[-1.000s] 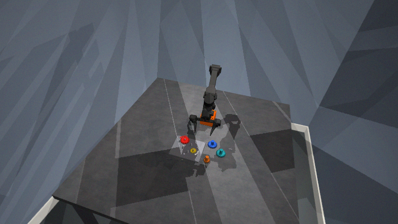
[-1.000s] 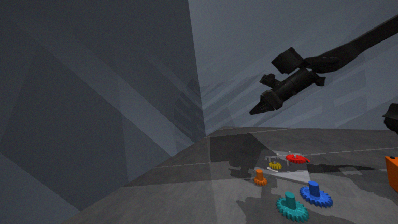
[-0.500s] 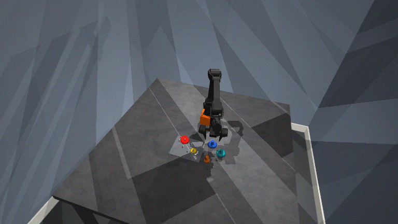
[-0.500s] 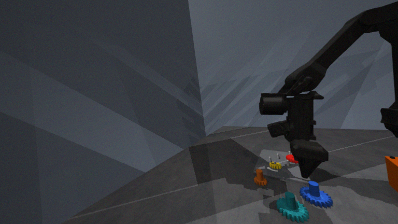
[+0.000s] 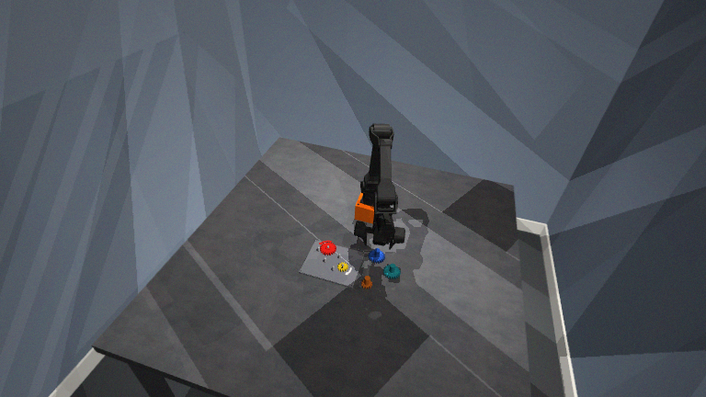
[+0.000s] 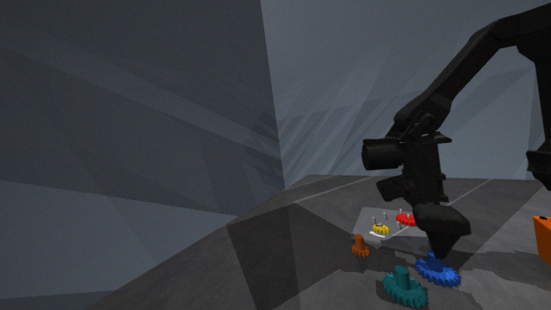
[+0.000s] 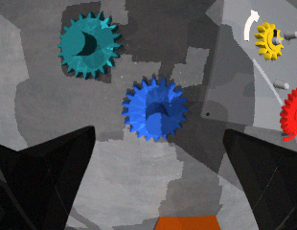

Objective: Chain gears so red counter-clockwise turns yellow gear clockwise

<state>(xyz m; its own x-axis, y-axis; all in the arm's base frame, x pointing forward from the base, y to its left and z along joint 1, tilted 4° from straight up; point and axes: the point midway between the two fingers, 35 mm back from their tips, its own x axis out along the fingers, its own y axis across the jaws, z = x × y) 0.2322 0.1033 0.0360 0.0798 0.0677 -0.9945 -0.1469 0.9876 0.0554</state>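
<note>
Top view, hand: the hand [image 5: 379,246] [image 6: 439,255] [image 7: 162,134] points down, close to the blue gear [image 5: 376,255] [image 6: 436,273] [image 7: 155,110].
Top view, board: the grey board [image 5: 318,268] [image 6: 361,228] [image 7: 225,103] lies on the tabletop [image 5: 223,267] [image 6: 325,250] [image 7: 38,105], bearing the red gear [image 5: 327,248] [image 6: 405,219] [image 7: 293,114] and the yellow gear [image 5: 342,266] [image 6: 381,229] [image 7: 268,41], with bare pegs around them.
Top view, loose gears: blue, teal and orange all stand off the board; the orange gear [image 5: 367,283] [image 6: 360,249] is near the board's edge, and the teal gear [image 5: 392,271] [image 6: 404,288] [image 7: 89,45] is farther out.
Exterior view, hand: its dark fingertips reach down by the blue gear's upright handle, partly covering it.
Exterior view, loose gears: each lies flat, handle up; teal is nearest the camera.
Exterior view, arrow: a white arrow [image 6: 377,235] [image 7: 250,25] curves beside the yellow gear.
Wrist view, hand: fingers wide apart, clamped on nothing.
Wrist view, blue gear: ahead of the gap between the fingertips, between the teal gear and the board.
Wrist view, orange block: an orange block [image 7: 188,223] [image 5: 363,212] [image 6: 543,240] peeks in at the lower edge.
</note>
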